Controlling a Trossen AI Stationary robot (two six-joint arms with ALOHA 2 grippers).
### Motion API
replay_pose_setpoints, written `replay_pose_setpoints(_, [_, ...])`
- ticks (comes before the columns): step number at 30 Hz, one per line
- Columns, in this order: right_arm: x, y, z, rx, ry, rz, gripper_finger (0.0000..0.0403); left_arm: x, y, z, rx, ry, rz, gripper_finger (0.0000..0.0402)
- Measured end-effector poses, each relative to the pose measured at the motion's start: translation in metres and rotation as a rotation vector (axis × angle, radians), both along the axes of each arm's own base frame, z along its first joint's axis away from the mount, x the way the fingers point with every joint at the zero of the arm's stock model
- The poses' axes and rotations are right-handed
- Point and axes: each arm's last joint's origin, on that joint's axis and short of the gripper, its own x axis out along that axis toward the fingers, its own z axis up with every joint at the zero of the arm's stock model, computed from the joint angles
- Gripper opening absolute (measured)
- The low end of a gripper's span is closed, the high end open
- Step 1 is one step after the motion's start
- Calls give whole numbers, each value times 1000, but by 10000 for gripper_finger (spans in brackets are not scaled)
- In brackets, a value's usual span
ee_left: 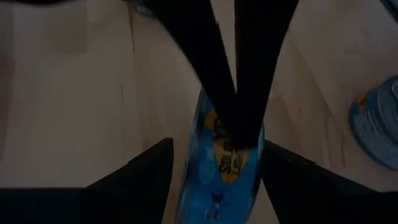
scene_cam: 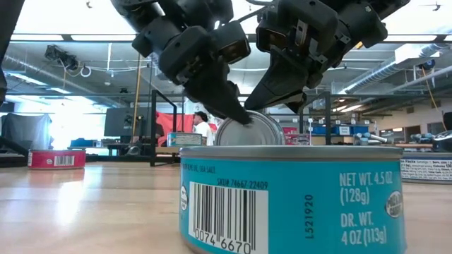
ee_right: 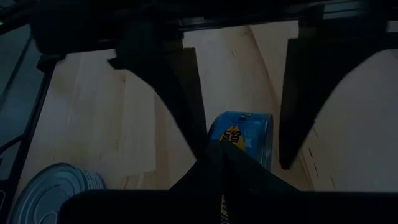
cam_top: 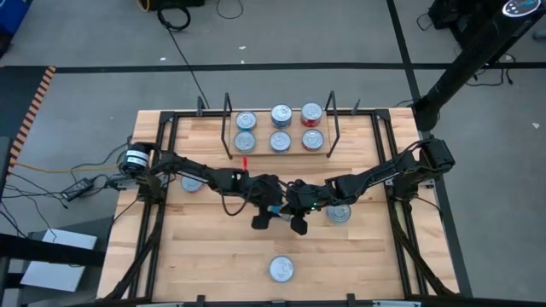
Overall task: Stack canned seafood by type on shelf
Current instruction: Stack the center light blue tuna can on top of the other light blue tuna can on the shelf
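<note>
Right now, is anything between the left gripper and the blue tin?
Nothing visible. The blue tin stands on edge between the left gripper's open fingers, with a gap on each side. The right gripper is shut on the tin's rim from the opposite side, so it crowds the grasp.

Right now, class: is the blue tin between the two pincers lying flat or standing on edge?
On edge. In the low view the tin shows its round lid face-on, pinched by the right pincer; the left pincer flanks it.
</note>
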Motion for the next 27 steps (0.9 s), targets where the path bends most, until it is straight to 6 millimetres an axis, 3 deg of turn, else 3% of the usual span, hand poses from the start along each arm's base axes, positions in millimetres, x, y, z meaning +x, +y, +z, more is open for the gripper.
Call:
replay_pose_setpoints(13, [0,0,1,-5,-5,5,8,-4,0,-4,52,42,-27,153])
replay_pose_setpoints(18, [-4,-1,8,-3,-15,5,8,-3,1,-4,58,42,-21,151])
replay_pose_setpoints(23, [-13,-1,27,3,-40,3,8,-6,3,8,87,59,33,151])
replay_pose_setpoints(27, [-29,0,45,-3,-31,-18,8,-2,7,35,172,129,96,151])
